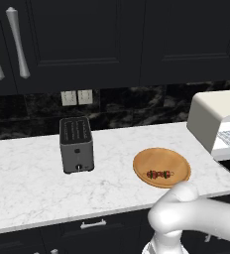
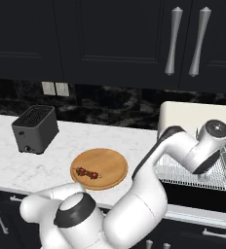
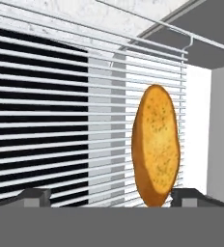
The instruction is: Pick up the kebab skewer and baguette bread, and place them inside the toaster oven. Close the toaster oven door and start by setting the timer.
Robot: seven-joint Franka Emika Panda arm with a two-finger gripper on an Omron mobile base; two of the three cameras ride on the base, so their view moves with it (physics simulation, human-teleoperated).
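I see a white marble counter [image 1: 32,183] under dark cabinets [image 1: 117,39], with a slot toaster [image 1: 77,144] at its back. The baguette bread [image 3: 156,144] lies flat on the wire rack [image 3: 51,120] inside the toaster oven [image 1: 211,119], its long axis running straight away from my hand. My gripper [image 3: 111,197] hangs spread wide, holding nothing. The kebab skewer [image 2: 87,173] lies crosswise on the wooden plate [image 2: 107,163].

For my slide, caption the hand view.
Open pincer hovers over the baguette bread lying on the toaster oven's wire rack.
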